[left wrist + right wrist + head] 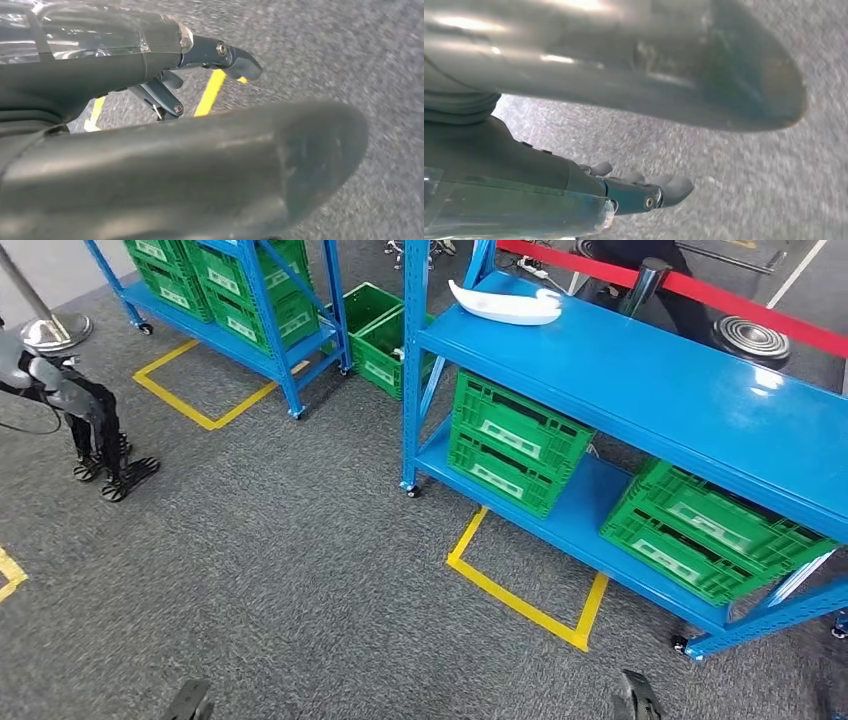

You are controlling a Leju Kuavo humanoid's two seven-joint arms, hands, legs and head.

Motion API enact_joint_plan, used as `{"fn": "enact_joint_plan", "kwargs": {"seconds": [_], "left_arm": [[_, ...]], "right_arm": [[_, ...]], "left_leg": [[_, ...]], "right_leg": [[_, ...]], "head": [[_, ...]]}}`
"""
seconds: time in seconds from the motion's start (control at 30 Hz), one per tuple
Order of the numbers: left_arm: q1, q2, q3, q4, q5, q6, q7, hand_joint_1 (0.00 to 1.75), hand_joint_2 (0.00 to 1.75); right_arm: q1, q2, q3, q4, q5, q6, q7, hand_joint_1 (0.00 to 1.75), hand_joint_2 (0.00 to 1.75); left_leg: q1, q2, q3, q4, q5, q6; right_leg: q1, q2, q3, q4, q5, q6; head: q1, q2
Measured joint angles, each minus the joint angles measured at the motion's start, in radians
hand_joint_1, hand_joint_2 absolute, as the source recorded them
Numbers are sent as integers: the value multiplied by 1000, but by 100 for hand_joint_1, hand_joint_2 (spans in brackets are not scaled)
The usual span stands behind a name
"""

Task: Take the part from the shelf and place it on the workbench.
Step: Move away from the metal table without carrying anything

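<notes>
Both hands hang empty with fingers loosely apart, left hand [165, 75] and right hand [624, 192] over grey carpet. The white part [505, 304] sits on the blue shelf [640, 390] top, far end. Looks like the approach step; next it needs to walk closer and reach.

Lying in the open on the blue shelf top [640, 380], the white part [505, 304], with bare surface stretching beside it. Crowding the lower tier, green crates [515, 443]. Standing just behind, a red barrier [700, 290].
</notes>
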Motion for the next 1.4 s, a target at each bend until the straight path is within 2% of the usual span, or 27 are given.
{"fn": "enact_joint_plan", "kwargs": {"seconds": [0.07,0.1,0.13,0.17,0.2,0.27,0.33,0.4,0.43,0.5,0.53,0.57,0.63,0.67,0.73,0.8,0.87,0.93,0.97,1.03,1.1,1.17,1.2,1.23,1.3,1.33,1.4], "left_arm": [[11,3,0,-4,2,3,2,0,0],[16,5,0,-6,3,4,4,0,0],[18,5,-1,-7,3,4,4,0,0],[18,6,-1,-10,4,4,5,0,0],[19,6,-1,-12,4,4,5,0,0],[18,6,-1,-18,4,4,6,0,0],[18,6,-1,-21,4,4,6,0,0],[17,7,-1,-25,4,4,6,0,0],[16,7,-1,-28,4,4,7,0,0],[16,8,0,-32,4,5,6,0,0],[17,10,0,-33,5,5,7,0,0],[19,11,-1,-34,6,5,7,0,0],[25,13,-1,-34,10,5,8,0,0],[27,14,-1,-34,13,6,8,0,0],[28,14,-2,-34,17,6,5,0,0],[27,15,-2,-34,20,7,3,0,0],[28,16,-2,-34,22,7,1,0,0],[27,16,-2,-34,24,8,-2,0,0],[26,15,-2,-34,25,8,-3,0,0],[26,15,-1,-35,26,8,-6,0,0],[31,14,-2,-35,31,8,-10,0,0],[37,14,-3,-34,39,8,-15,0,0],[39,14,-3,-34,43,8,-18,0,0],[39,14,-4,-34,47,9,-20,0,0],[39,13,-4,-35,53,10,-22,0,0],[38,13,-4,-35,54,10,-23,0,0],[35,13,-4,-35,55,10,-23,0,0]], "right_arm": [[-4,-1,7,-1,-6,1,1,0,0],[-4,0,12,-2,-8,1,1,0,0],[-1,0,16,-3,-10,1,1,0,0],[3,-1,20,-4,-11,1,1,0,0],[5,-2,24,-4,-11,0,1,0,0],[7,-6,28,-4,-11,0,1,0,0],[5,-9,32,-5,-11,0,1,0,0],[7,-10,34,-5,-11,0,1,0,0],[9,-11,35,-5,-11,0,1,0,0],[7,-12,38,-5,-11,-1,1,0,0],[4,-12,40,-5,-12,-1,1,0,0],[1,-11,43,-6,-13,-1,1,0,0],[0,-8,48,-7,-16,0,1,0,0],[1,-7,50,-8,-18,0,1,0,0],[4,-6,52,-8,-23,0,1,0,0],[3,-6,53,-8,-28,0,1,0,0],[1,-7,56,-8,-31,-1,1,0,0],[2,-8,59,-8,-31,-1,1,0,0],[4,-9,61,-8,-31,-1,1,0,0],[2,-12,67,-8,-32,0,1,0,0],[-3,-14,72,-9,-32,0,1,0,0],[-4,-12,76,-11,-34,-1,2,0,0],[-1,-11,79,-12,-36,-1,3,0,0],[2,-11,81,-13,-39,-2,3,0,0],[6,-15,86,-14,-43,-4,4,0,0],[5,-17,89,-15,-46,-4,4,0,0],[4,-20,94,-17,-50,-3,3,0,0]], "left_leg": [[-2,36,9,-1,-8,6],[-4,53,13,-1,-13,7],[-4,68,18,-1,-18,7],[-4,80,24,-1,-23,5],[-4,91,31,-1,-29,3],[-6,113,44,-2,-41,-6],[-11,131,50,-3,-49,-15],[-12,148,58,-8,-54,-24],[-11,134,63,-8,-59,-30],[-7,67,48,36,-91,-37],[-5,31,18,95,-119,-39],[-5,14,-22,165,-148,-39],[-6,17,-98,278,-176,-39],[-6,20,-115,285,-157,-39],[-3,15,-102,204,-71,-39],[4,-36,-58,88,-8,-35],[7,-68,-35,40,-6,-29],[4,-47,-29,34,-9,-19],[5,-35,-26,31,-9,-13],[7,-7,-18,25,-11,-1],[4,24,-11,24,-17,7],[2,54,-5,24,-24,9],[0,68,-1,24,-28,9],[-1,80,4,24,-33,8],[-3,101,18,24,-43,4],[-5,110,23,23,-47,0],[-8,127,30,20,-53,-9]], "right_leg": [[-4,-43,-72,133,-54,11],[-7,-52,-104,191,-71,15],[-9,-57,-121,216,-66,18],[-11,-60,-115,196,-39,18],[-12,-67,-92,142,2,17],[-4,-104,-30,7,68,6],[7,-133,-1,-58,77,-7],[10,-121,2,-67,70,-18],[8,-112,6,-73,70,-22],[3,-93,18,-85,72,-34],[1,-83,21,-88,72,-38],[2,-70,23,-89,71,-42],[4,-44,26,-87,68,-46],[4,-31,28,-85,65,-46],[2,-4,35,-79,56,-42],[0,22,38,-68,45,-30],[-3,46,32,-62,39,-18],[-8,69,26,-65,41,-6],[-8,69,25,-65,40,-1],[-5,22,8,-26,16,9],[-5,-40,-46,82,-38,18],[-9,-56,-104,190,-75,23],[-10,-59,-113,203,-67,23],[-9,-61,-104,179,-40,20],[-6,-79,-47,57,34,9],[0,-96,-19,1,54,2],[11,-120,5,-50,58,-10]], "head": [[13,0],[17,0],[18,0],[20,0],[23,0],[29,0],[32,0],[30,0],[29,0],[22,0],[15,0],[7,0],[-3,0],[-6,0],[-11,0],[-17,0],[-19,0],[-18,0],[-17,0],[-5,0],[11,0],[20,0],[23,0],[27,0],[34,0],[36,0],[36,0]]}}
